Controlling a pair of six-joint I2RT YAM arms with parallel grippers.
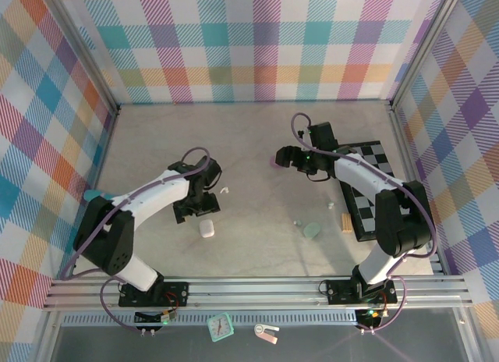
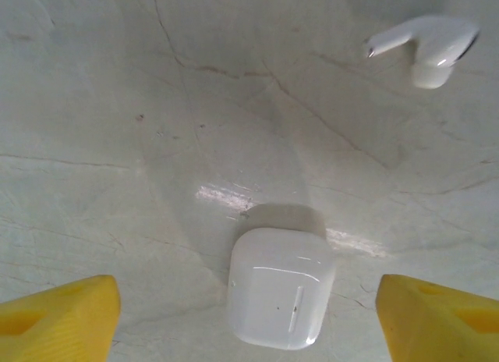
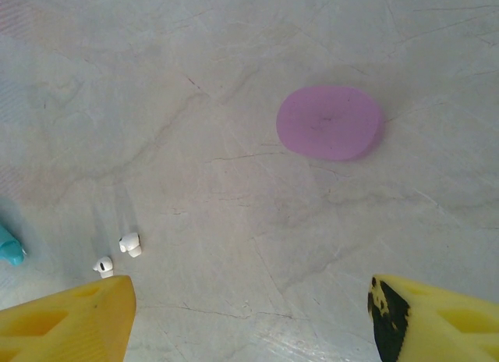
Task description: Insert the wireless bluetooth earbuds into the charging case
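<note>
A closed white charging case [image 2: 281, 288] lies flat on the table between the yellow fingers of my left gripper [image 2: 248, 303], which is open and not touching it. In the top view the case [image 1: 207, 228] sits just below that gripper [image 1: 196, 213]. One white earbud [image 2: 425, 42] lies beyond the case, also seen from above [image 1: 224, 189]. My right gripper [image 3: 249, 299] is open and empty, hovering near a pink pebble-like case [image 3: 329, 122], which also shows from above [image 1: 274, 162]. Two small white earbuds [image 3: 130, 243] lie to its left.
A pale green case [image 1: 312, 230] and tiny earbuds [image 1: 297, 221] lie right of centre. A black-and-white checkered board [image 1: 374, 186] lies along the right side, with a small wooden piece [image 1: 345, 220] beside it. A teal object [image 3: 9, 249] sits at the left edge.
</note>
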